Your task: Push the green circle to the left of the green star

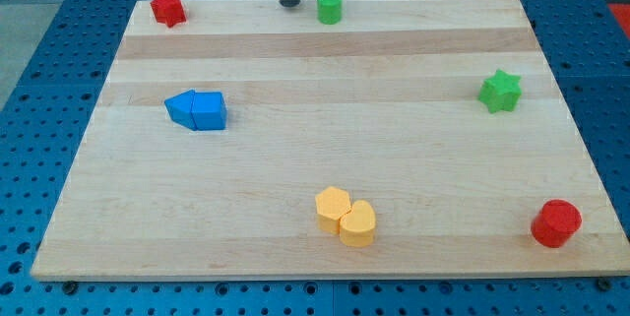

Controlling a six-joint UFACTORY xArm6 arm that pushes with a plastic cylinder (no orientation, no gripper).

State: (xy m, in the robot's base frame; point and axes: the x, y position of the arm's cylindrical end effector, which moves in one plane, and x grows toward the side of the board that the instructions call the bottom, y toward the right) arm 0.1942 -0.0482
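No brand, label or writing readable on anything I can see. My tip (288, 4) sits at the view's top edge of the wooden board (315, 80), rod coming straight down from above; it is a bare rod, holding nothing, touching no block. The green circle (329, 7) stands just to the view's right of my tip, close but with a small gap, also at the top edge, a little right of centre. It is a short upright cylinder, round face up, so no pointing direction and no long axis across the board that I can make out. The green star (500, 92) is well apart from it, down and over toward the view's right edge, lying flat; which way its points aim I cannot tell for sure. A red star-like block (168, 8) sits in the top left corner of the board. Two blue blocks (196, 111) touch side by side on the left half, their exact shapes hard to call. Two yellow blocks (346, 217) touch each other near the bottom centre, one looks hexagonal, the other rounded. A red round-ish block (556, 223) is at the bottom right corner. The board lies on a blue perforated table (39, 50).
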